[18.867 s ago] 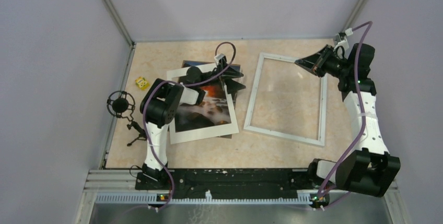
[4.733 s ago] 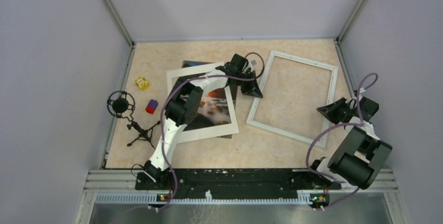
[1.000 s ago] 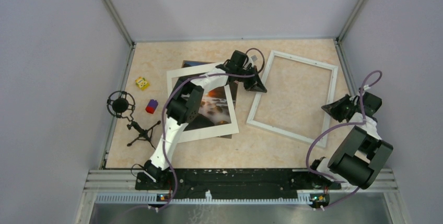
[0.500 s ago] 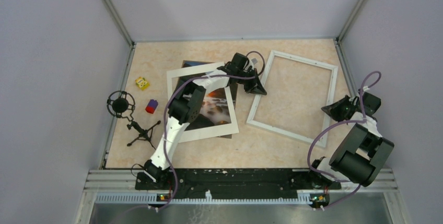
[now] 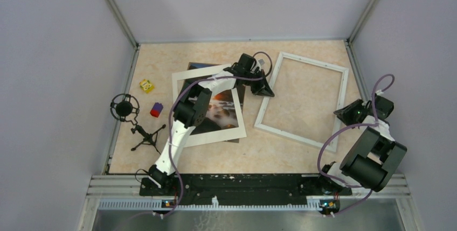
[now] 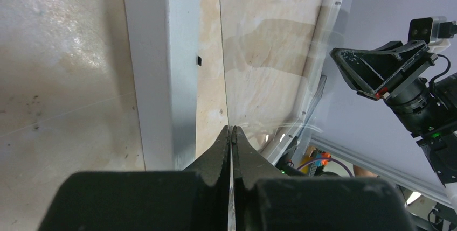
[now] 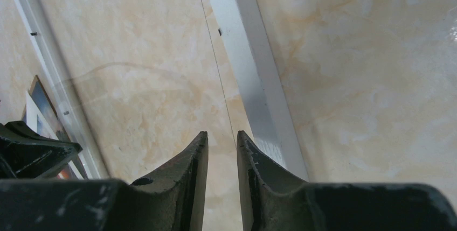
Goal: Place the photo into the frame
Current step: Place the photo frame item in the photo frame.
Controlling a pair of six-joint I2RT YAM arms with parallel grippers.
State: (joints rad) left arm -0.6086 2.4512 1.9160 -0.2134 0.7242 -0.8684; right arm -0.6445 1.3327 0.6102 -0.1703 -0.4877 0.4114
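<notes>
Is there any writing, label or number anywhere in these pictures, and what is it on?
No text can be read.
The small yellow block bears dark marks, too small to read.
The frame and the photo show no lettering.

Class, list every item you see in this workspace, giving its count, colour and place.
frame: one, white, right of centre
photo: one, dark with orange, under the mat
mat: one, white, centre-left
clear sheet: one, transparent, inside the frame
yellow block: one, yellow, far left
purple block: one, purple and red, left
tripod stand: one, black, left edge
left gripper: one, black, shut, frame's left bar
right gripper: one, black, open, frame's right bar
</notes>
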